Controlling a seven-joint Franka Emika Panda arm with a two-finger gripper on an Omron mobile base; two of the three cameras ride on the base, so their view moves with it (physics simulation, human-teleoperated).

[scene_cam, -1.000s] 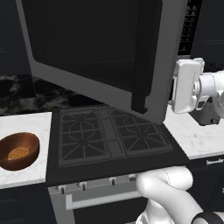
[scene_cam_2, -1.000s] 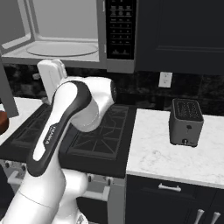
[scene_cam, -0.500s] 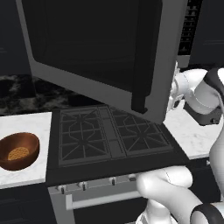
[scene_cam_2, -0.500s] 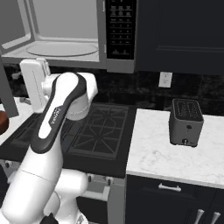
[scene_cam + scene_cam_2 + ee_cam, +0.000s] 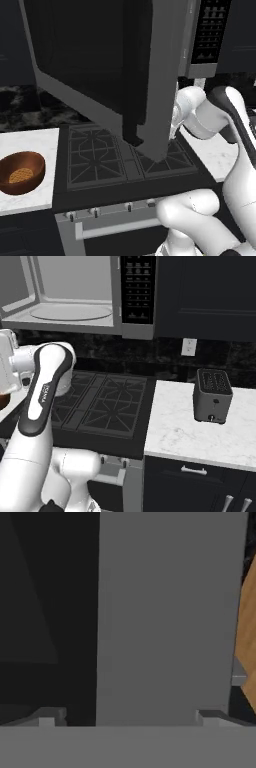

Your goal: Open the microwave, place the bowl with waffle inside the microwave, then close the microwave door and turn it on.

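Flanking base cameras; hand camera against microwave door (image 5: 165, 612)

Very little can be read. The arm's (image 5: 42, 391) white upper link, at the left of the right base view, carries a short line of pale lettering running along it, too small and blurred to make out. The microwave's black button panel (image 5: 138, 288), at the top centre of the same view, shows rows of tiny pale marks on its keys, none legible. The toaster (image 5: 213, 395) bears no readable label.
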